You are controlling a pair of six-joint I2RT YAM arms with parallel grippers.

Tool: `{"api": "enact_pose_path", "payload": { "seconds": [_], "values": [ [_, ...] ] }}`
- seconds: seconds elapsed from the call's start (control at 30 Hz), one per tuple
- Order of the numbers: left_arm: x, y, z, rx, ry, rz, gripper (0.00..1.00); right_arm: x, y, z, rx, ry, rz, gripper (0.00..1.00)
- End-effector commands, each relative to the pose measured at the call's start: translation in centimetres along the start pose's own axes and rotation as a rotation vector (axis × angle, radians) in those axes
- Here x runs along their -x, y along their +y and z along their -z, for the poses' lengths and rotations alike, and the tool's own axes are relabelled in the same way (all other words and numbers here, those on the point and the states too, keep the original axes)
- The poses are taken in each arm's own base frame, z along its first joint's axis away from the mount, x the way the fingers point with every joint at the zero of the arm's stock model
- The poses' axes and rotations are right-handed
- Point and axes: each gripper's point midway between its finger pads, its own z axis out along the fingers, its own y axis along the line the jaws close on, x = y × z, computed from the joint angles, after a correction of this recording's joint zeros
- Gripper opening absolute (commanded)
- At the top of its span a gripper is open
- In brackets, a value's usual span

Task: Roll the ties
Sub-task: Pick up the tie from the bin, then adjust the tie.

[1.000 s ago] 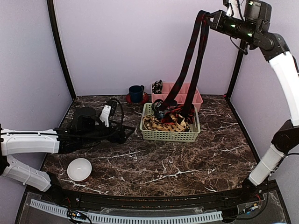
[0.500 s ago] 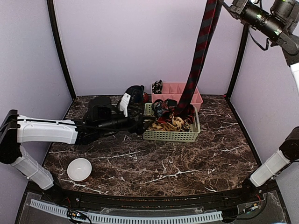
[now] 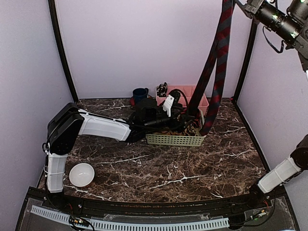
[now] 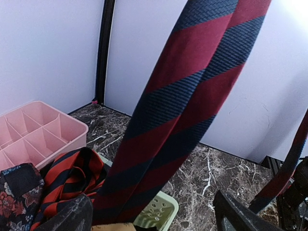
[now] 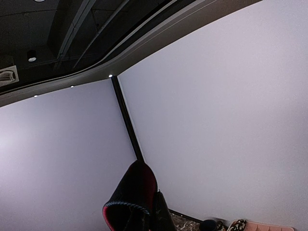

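We hold the right claw (image 3: 244, 6) high and clamped shut on the navy-and-red striped tie (image 3: 217, 67). The tie hangs doubled beneath that claw, both lengths dropping to the green basket (image 3: 175, 140) far below it. We judge the lift is meant to draw this tie clear of the basket's contents so it can be laid out for rolling. The left claw (image 4: 153, 214) stands with its jaws spread wide. One hanging length runs down between them with no contact that we can see, probably so we can catch it low and steady it. A red-and-black tie (image 4: 72, 175) lies just left of that claw, with the pink divided tray (image 4: 33, 134) beyond. No rolling has begun.
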Motion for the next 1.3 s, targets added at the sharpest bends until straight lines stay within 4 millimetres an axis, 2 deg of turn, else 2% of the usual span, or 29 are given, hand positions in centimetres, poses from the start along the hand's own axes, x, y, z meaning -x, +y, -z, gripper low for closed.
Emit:
{"api": "enact_pose_path", "payload": {
  "seconds": [0.0,0.07,0.17,0.23,0.37,0.5,0.57,0.67,0.7,0.9,1.03,1.17,1.27],
  "values": [
    [4.4,-0.6,-1.5,-0.001,-0.123,-0.077,0.89,3.9,1.8,3.2,0.008,-0.113,0.062,0.0],
    [4.8,0.6,-2.4,0.058,-0.128,-0.095,0.89,4.4,2.1,3.8,0.006,-0.125,0.066,0.0],
    [4.1,1.2,-4.0,0.072,-0.096,-0.15,0.9,4.7,2.5,4.4,0.013,-0.13,0.07,0.0],
    [3.2,1.0,-4.9,0.048,-0.063,-0.189,0.9,4.9,2.8,4.8,0.023,-0.132,0.077,0.0],
    [2.8,-0.9,-5.0,-0.073,-0.049,-0.25,0.87,5.5,3.5,5.8,0.035,-0.147,0.097,0.0],
    [3.8,-2.2,-5.4,-0.156,-0.052,-0.255,0.6,6.5,3.9,7.3,0.022,-0.177,0.116,0.0],
    [5.4,-3.3,-5.4,-0.199,-0.081,-0.254,0.41,6.9,3.9,7.9,0.005,-0.19,0.128,0.0],
    [8.1,-5.4,-5.4,-0.228,-0.125,-0.261,0.06,6.6,3.2,8.4,-0.038,-0.189,0.145,0.0],
    [9.3,-6.2,-5.4,-0.226,-0.143,-0.276,0.01,6.3,2.9,8.5,-0.049,-0.183,0.15,0.0],
    [16.0,-13.1,-5.1,-0.123,-0.257,-0.359,0.0,5.2,1.5,8.6,-0.113,-0.165,0.175,0.0],
    [18.9,-16.3,-3.8,-0.077,-0.328,-0.319,0.0,5.5,1.4,9.1,-0.129,-0.178,0.191,0.0],
    [19.6,-20.3,-2.9,-0.037,-0.369,-0.316,0.0,5.6,1.2,9.2,-0.149,-0.182,0.206,0.0],
    [18.9,-20.8,-2.6,0.03,-0.373,-0.249,0.0,5.5,1.0,9.2,-0.154,-0.183,0.209,0.0]
  ]
}}
